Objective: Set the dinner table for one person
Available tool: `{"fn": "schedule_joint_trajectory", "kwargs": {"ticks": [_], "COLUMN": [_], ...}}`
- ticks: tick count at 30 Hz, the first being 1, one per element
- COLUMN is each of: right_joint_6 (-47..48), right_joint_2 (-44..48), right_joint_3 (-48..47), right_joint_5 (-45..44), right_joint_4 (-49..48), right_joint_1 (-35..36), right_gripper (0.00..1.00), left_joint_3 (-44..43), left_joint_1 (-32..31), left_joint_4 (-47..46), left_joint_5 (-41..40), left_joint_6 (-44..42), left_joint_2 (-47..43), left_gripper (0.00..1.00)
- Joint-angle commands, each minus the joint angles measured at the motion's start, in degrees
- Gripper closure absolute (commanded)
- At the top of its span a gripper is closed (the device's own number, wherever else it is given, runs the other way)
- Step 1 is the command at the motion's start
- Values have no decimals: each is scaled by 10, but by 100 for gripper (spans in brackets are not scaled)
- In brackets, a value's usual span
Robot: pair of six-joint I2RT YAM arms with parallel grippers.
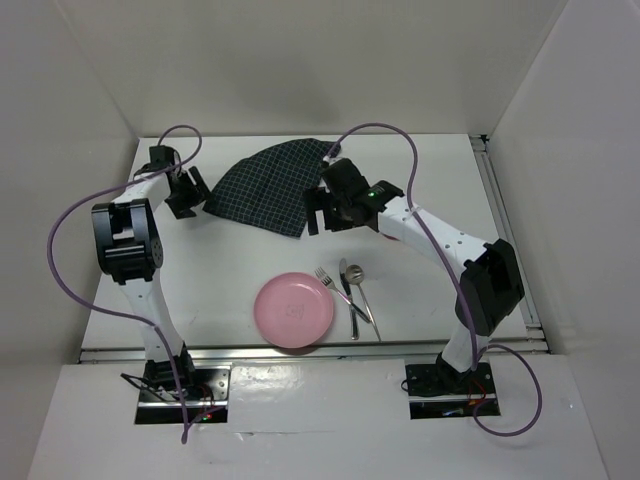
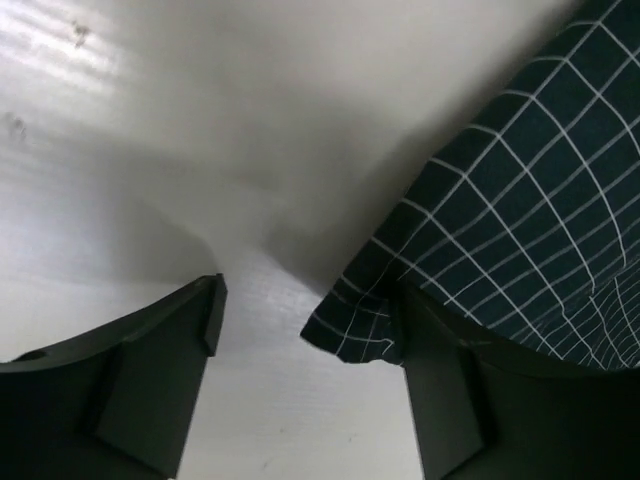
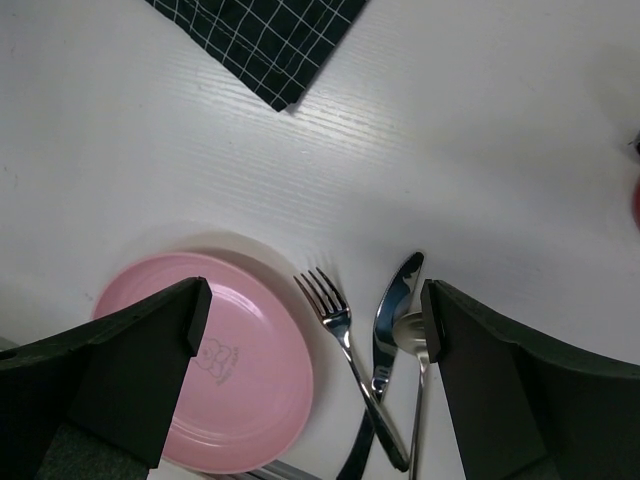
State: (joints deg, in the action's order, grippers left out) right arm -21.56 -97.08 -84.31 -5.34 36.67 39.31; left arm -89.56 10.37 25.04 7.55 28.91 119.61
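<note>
The white dinner table [image 1: 430, 170] carries a dark navy checked placemat [image 1: 268, 188] at the back, lying skewed. My left gripper [image 1: 190, 205] sits low at the mat's left corner. In the left wrist view that gripper [image 2: 308, 312] is open, and the placemat corner [image 2: 352, 325] lies between the jaws against the right finger [image 2: 445, 390]. My right gripper [image 1: 322, 218] hovers open over the mat's near corner, holding nothing. Seen from the right wrist, this gripper [image 3: 315, 305] frames a pink plate [image 3: 255, 370], fork [image 3: 345, 340], knife [image 3: 390, 315] and spoon [image 3: 412, 335] below.
The pink plate [image 1: 293, 310] lies near the front edge, with fork [image 1: 333, 285], knife [image 1: 346, 285] and spoon [image 1: 360, 285] crossed in a loose pile to its right. Metal rails run along the right edge [image 1: 505, 230] and front edge [image 1: 300, 350]. White walls enclose the table.
</note>
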Motion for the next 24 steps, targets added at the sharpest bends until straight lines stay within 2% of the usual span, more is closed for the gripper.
{"fn": "schedule_joint_trajectory", "kwargs": {"ticks": [1,2,5,6,7,11,14,17,18,20,21,22,24], "right_joint_6": [5,5,-2,-9,-9,-22,-33,-44,-52,-59,-59,-59,-59], "right_joint_2": [8,8,8,14,15,26,32,44,50,58,63,63,63], "right_joint_3": [5,11,16,16,21,39,55,78,87,92,100,100,93], "right_joint_5": [3,2,-9,-9,-9,-14,15,57,67,94,94,94,94], "right_joint_4": [3,3,3,9,9,9,3,-26,-40,-54,-59,-59,-59], "right_joint_1": [-4,-4,-9,-9,-9,-17,-43,-73,-90,-103,-103,-110,-110], "right_gripper": [0,0,0,0,0,0,0,0,0,0,0,0,0], "left_joint_3": [-39,-45,-39,-33,-15,54,111,166,191,197,181,127,67], "left_joint_1": [6,6,6,6,6,-16,-64,-137,-181,-224,-253,-260,-260], "left_joint_4": [-24,-24,-24,-24,-24,-50,-50,-57,-70,-70,-59,-28,61], "left_joint_5": [78,90,140,152,163,185,169,190,196,204,183,165,130], "left_joint_6": [-2,-2,-8,-2,4,4,-1,24,43,49,38,27,7], "left_joint_2": [37,42,42,35,27,-51,-131,-191,-214,-221,-221,-198,-177], "left_gripper": [19,25,81,93,100,100,100,100,100,100,82,71,64]}}
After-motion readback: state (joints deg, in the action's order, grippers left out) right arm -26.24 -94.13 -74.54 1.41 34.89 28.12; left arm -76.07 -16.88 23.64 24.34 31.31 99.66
